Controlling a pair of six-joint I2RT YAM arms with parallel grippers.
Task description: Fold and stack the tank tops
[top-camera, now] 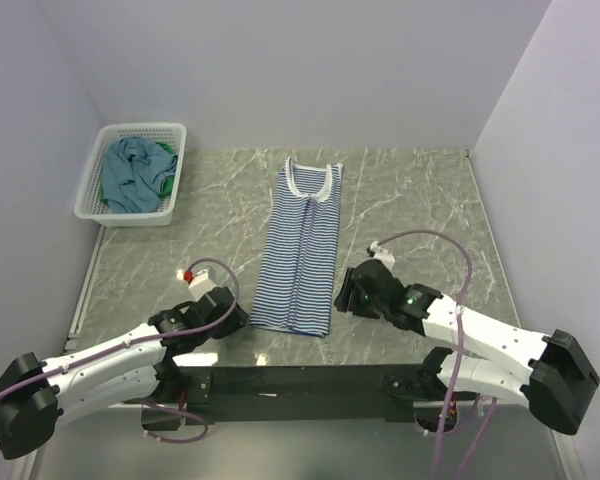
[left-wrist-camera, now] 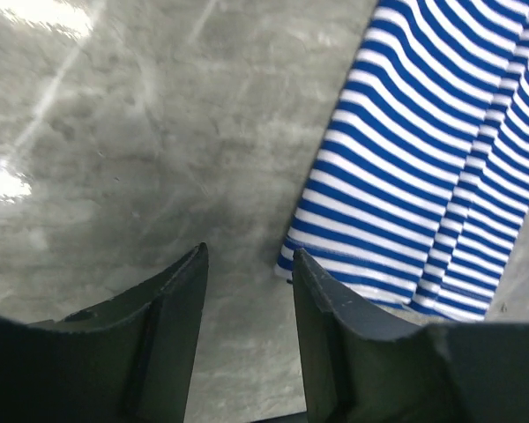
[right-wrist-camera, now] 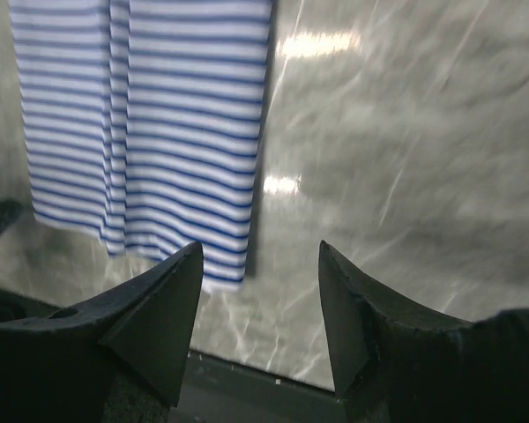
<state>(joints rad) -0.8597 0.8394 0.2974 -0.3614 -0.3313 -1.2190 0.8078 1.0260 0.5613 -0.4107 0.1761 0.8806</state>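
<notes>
While both arms sit low at the near edge, my left gripper (left-wrist-camera: 247, 254) shows its jaws apart with nothing between them, just beside the near left hem corner of the striped tank top (top-camera: 302, 255). My right gripper (right-wrist-camera: 260, 251) is likewise parted and empty, just beside the near right hem corner. The striped top lies flat mid-table, folded lengthwise into a narrow strip, neckline at the far end.

I judge the step in hand is folding hem toward neckline. I would pinch both corners together, catch every layer, lift only slightly, and carry them evenly so the strip stays square.

The table (top-camera: 420, 200) is grey, marble-patterned and glossy, so cloth may slide. Far left, a white lattice basket (top-camera: 92, 195) holds the teal top (top-camera: 130, 175) and green top (top-camera: 166, 182), bunched. Plain pale walls (top-camera: 280, 70) enclose three sides.
</notes>
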